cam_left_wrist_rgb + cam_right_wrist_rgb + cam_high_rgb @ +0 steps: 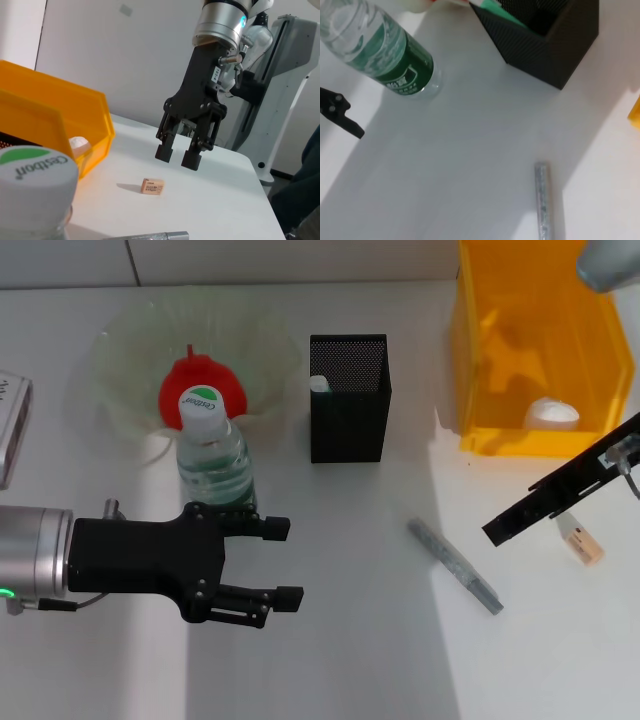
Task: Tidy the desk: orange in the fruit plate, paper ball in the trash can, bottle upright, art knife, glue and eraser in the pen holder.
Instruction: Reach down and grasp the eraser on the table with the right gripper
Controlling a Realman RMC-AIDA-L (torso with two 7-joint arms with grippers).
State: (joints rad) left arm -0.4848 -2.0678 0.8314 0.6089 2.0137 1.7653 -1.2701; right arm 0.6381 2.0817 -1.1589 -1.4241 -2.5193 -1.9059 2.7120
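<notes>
Fingers of the left gripper are held spread apart and empty, just in front of the bottle. The bottle is seen standing upright on the bench, cap uppermost, so that part of the task is judged complete; the open fingers beside it are consistent with a release.

Behind the bottle, the fruit plate is seen with a red-orange object in it, taken to be the orange, partly hidden by the bottle cap.

Further right, the pen holder stands upright on the bench, mouth upward so that items can be dropped in from above. A white-tipped item is visible inside at one corner; it is probably the glue, though this cannot be confirmed.

The art knife lies flat on the bench, between the pen holder and the eraser, not held by either gripper. It is judged still to be collected.

The right gripper is positioned above the bench between the art knife and the eraser, fingers pointed downward and parted, nothing held between them. This placement is judged to be an approach for a top-down pick; the art knife is thin and flat, so close alignment would be needed.

At far right, the yellow trash can holds a white paper ball.
</notes>
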